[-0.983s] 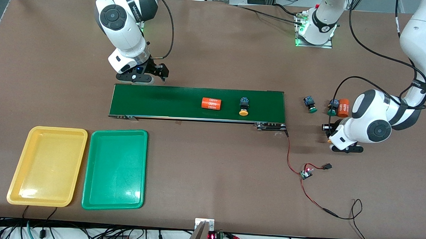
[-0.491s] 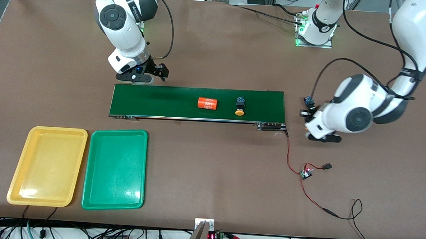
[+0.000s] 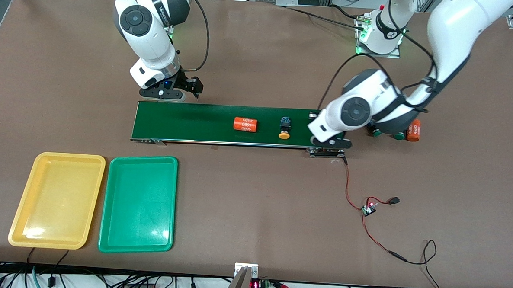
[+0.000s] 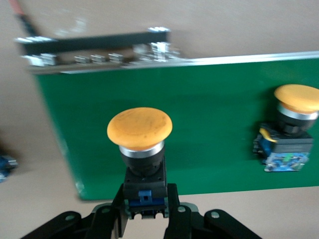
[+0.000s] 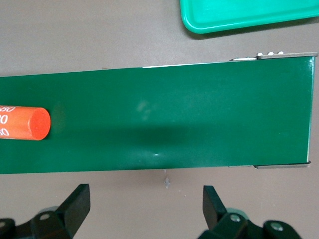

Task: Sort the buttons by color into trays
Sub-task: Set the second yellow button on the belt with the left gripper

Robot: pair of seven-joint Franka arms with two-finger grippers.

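**Left arm carries a yellow button over the belt's end**

The left gripper (image 4: 145, 215) is over the conveyor belt (image 3: 197, 122) at its left-arm end, and the wrist view shows its fingers (image 4: 172, 204) clamped on the dark body of a yellow-capped button (image 4: 140, 128), cap pointing away from the wrist. In the front view the arm's own white wrist (image 3: 353, 111) blocks that button completely.

On the belt lies a second yellow button (image 3: 285, 128), cap toward the front camera, and just beside it toward the right arm's end an orange cylinder (image 3: 245, 124) with white numbers lies on its side. Both sit apart from the carried button.

Off the belt, toward the left arm's end, two green buttons (image 3: 374, 132) sit on the table, mostly masked by the left arm's forearm so only their caps peek out. Touching or just beside them, a second orange cylinder (image 3: 413, 130).

The right gripper (image 5: 147, 199) waits above the table right at the belt's farther edge, near its right-arm end, fingers spread wide with nothing between them.

The yellow tray (image 3: 19, 224) and green tray (image 3: 105, 237) lie side by side, nearer the front camera than the belt, at the right arm's end. No buttons in either. A red-and-black wire (image 3: 348, 182) runs from the belt's motor end to a small circuit board (image 3: 369, 208) on the table
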